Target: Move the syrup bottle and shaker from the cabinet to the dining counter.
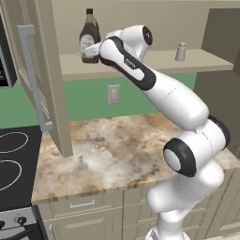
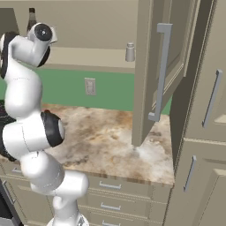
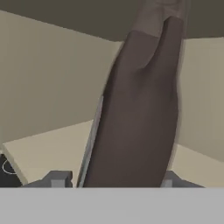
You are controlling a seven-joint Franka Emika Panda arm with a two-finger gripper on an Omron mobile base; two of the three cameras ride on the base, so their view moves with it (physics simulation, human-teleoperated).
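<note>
In the left base view the arm's wrist covers the lower right part of the syrup bottle (image 1: pixel 88 38) and hides the gripper, so contact cannot be judged there. In the right base view the arm's upper joint blocks all but the neck of the bottle. In the hand view the bottle's top and base run off the frame, and the fingertips (image 3: pixel 57 179) barely rise at either side, perhaps touching it. The shaker (image 1: pixel 181 52) is too small for detail.
</note>
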